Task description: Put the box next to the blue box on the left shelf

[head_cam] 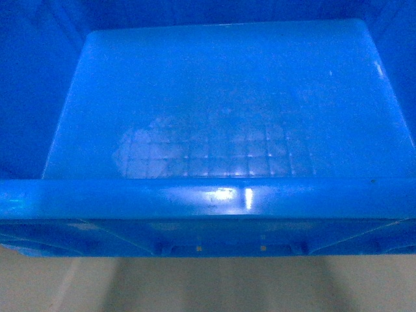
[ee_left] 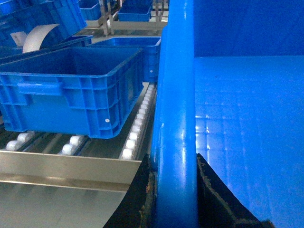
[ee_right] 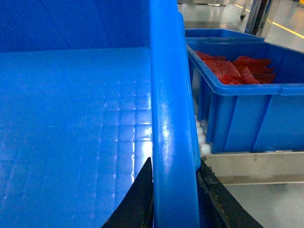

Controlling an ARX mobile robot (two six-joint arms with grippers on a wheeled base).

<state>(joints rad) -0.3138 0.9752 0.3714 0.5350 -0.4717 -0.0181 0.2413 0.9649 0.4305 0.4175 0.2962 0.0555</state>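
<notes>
The left hand (ee_left: 173, 199) is clamped over the left rim of the bright-blue crate (head_cam: 227, 110), one dark finger (ee_left: 135, 194) on the outside of the wall and the other inside. The right hand (ee_right: 175, 199) grips the opposite rim the same way, a dark finger (ee_right: 140, 199) inside and one outside. The crate is held between the two hands and fills the head view, its thick near rim running across the lower frame, its faint grid-patterned floor bare, with pale floor (head_cam: 208, 286) showing below. To the crate's left, the roller rack (ee_left: 135, 128) of grey rails and small white wheels runs away from the camera; a row of wheels lies just beside the crate's outer wall. A second blue crate (ee_left: 76, 90) sits on those rollers, near the held crate but apart from it, with a strip of open rollers between them. A metal lip (ee_left: 66, 168) edges the rack's front. To the right, another blue crate holding red items (ee_right: 242, 99) stands close beside the held crate, a narrow gap with white wheels between them.
</notes>
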